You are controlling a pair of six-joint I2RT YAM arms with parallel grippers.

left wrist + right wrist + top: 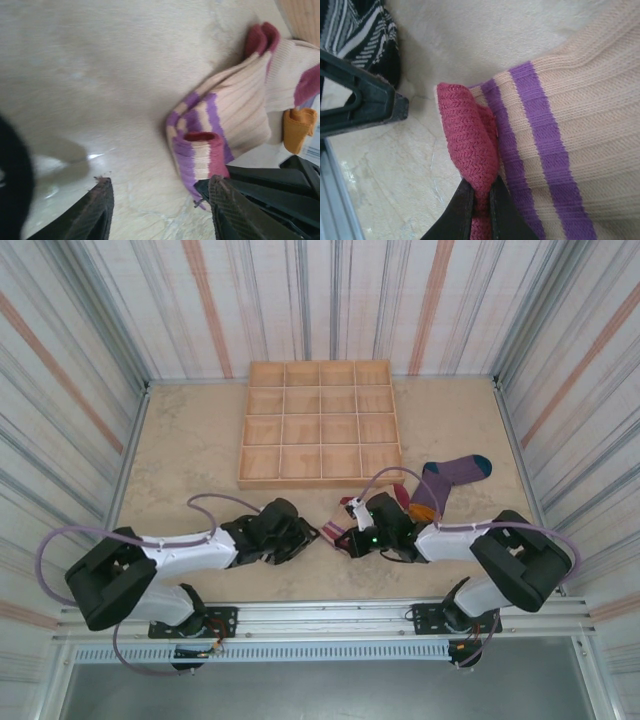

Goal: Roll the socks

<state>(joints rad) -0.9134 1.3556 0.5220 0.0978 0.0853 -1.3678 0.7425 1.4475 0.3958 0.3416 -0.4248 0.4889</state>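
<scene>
A tan sock (240, 105) with purple stripes and a dark red edge lies folded on the table between the two arms. My right gripper (481, 200) is shut on its dark red knit edge (470, 140), pinching the fabric between both fingers. My left gripper (160, 200) stands open just left of that sock, with bare table between its fingers and its right finger (230, 210) close to the striped cuff. A black-and-white striped sock (365, 30) lies behind the left gripper's finger (365, 105). The purple sock (450, 475) with an orange end (298, 127) lies to the right.
A wooden tray of square compartments (320, 425) sits at the back centre of the table. Striped walls close in the left, right and back. A metal rail (320, 620) runs along the near edge by the arm bases.
</scene>
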